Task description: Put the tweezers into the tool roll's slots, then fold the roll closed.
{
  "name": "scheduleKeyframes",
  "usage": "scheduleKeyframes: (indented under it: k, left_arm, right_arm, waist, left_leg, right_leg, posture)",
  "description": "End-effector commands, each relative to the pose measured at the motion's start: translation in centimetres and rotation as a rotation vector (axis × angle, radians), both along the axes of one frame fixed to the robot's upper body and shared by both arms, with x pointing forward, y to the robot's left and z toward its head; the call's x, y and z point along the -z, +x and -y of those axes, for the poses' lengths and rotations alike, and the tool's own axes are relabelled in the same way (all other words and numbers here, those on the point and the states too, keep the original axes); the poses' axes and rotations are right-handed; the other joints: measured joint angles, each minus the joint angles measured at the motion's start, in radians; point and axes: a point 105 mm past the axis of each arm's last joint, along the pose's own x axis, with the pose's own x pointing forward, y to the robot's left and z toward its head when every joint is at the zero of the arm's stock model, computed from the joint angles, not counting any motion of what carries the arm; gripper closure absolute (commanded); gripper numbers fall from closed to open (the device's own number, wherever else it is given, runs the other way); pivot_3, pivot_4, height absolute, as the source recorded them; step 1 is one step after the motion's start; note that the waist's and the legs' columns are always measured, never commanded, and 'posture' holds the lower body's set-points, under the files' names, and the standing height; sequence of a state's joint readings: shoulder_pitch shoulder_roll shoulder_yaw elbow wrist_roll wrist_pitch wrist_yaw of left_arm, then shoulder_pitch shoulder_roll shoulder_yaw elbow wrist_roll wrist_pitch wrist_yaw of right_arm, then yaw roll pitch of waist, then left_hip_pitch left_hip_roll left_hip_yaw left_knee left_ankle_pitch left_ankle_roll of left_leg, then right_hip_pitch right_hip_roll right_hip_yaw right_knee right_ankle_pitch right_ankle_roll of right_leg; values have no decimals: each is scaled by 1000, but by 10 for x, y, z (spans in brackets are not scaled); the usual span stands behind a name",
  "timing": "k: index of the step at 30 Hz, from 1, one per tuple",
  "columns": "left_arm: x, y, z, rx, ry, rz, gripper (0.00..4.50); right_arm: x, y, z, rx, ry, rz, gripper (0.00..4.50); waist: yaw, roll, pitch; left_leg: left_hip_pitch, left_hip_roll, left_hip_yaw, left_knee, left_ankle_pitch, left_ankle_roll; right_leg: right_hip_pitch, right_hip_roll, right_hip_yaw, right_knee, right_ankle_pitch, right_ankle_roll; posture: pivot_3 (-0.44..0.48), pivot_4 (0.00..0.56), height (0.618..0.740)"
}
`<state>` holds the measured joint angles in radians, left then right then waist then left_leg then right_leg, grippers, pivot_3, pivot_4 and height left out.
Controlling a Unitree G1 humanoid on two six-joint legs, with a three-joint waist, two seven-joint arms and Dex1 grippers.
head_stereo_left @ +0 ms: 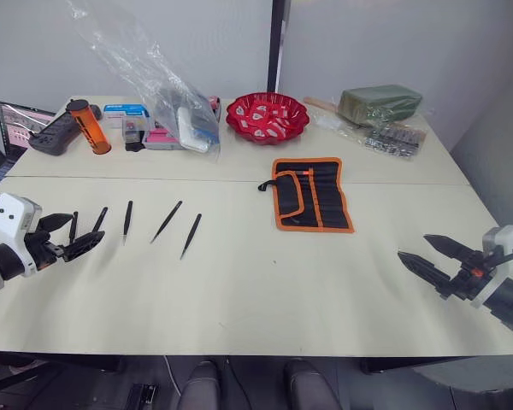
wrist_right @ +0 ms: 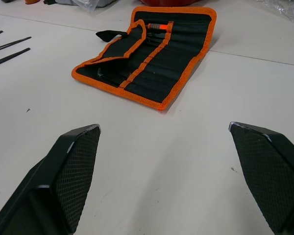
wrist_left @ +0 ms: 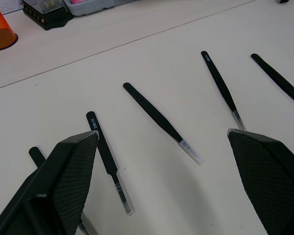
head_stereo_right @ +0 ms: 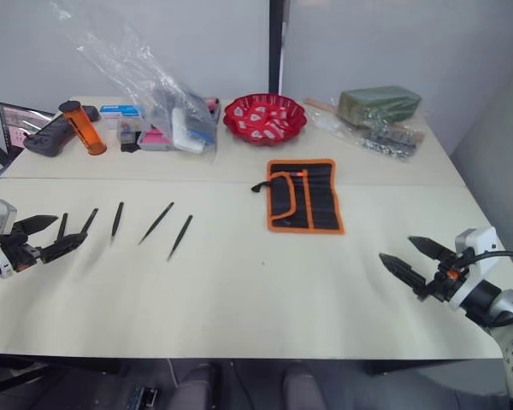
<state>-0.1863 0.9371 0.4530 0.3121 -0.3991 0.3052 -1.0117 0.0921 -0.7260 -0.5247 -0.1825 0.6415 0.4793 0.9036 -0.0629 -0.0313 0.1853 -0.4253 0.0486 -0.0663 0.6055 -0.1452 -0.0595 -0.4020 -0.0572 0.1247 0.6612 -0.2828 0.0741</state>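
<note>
Lying loose, tweezers (head_stereo_left: 167,221) sit just beyond left claw (head_stereo_left: 68,235).

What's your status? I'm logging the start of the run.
Left gripper open beside the tweezers. Right gripper open, holding nothing. Five tweezers loose on the table; tool roll lying open. Nothing in the way.

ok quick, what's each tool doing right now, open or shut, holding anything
Left tool: open, holding nothing, beside the tweezers on the table.
Right tool: open, holding nothing, apart from the tool roll.
</note>
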Motion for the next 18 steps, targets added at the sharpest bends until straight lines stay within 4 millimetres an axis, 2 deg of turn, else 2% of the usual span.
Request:
scheduleKeyframes:
  k: [1, 5, 8, 11, 15, 18]
  left_arm:
    - [-18, -3, 0, 13, 2, 55, 0]
    - [-20, -12, -8, -33, 36, 67, 0]
    - [-25, -18, -6, -26, 29, 77, 0]
    - [-31, -31, 5, 10, -41, 83, 0]
    - [-28, -47, 18, 30, -80, 62, 0]
    - [-31, -56, 41, 85, -112, 71, 0]
  right_arm:
    - [-9, 4, -1, -13, -30, 42, 38]
    - [-19, 21, -16, -69, -10, 30, 38]
    - [-25, 29, -27, -101, -4, 23, 38]
    - [-36, 41, -50, -171, -10, 52, 38]
    - [-47, 55, -84, -267, 3, 77, 38]
    - [-45, 74, -111, -258, -40, 75, 38]
  waist:
    - [0, 0, 0]
    - [-12, 0, 0]
    - [-8, 0, 0]
    - [-7, -1, 0]
    - [-6, -1, 0]
    - [-7, -1, 0]
  left_leg:
    - [0, 0, 0, 0, 0, 0]
    - [0, 0, 0, 0, 0, 0]
    - [1, 1, 0, -1, 0, 0]
    - [0, 1, 0, 0, 0, 0]
    - [0, 0, 0, 0, 0, 0]
    - [0, 1, 0, 0, 0, 0]
  right_leg:
    - [0, 0, 0, 0, 0, 0]
    - [0, 0, 1, 0, 0, 0]
    - [-1, 0, 1, 2, 0, 0]
    - [-1, 0, 0, 1, 0, 0]
    - [-1, 0, 0, 1, 0, 0]
    - [-1, 0, 0, 1, 0, 0]
  posture:
    - [0, 150, 740]
    - [0, 150, 740]
    - [0, 150, 740]
    - [0, 150, 740]
    - [0, 150, 740]
    - [0, 150, 740]
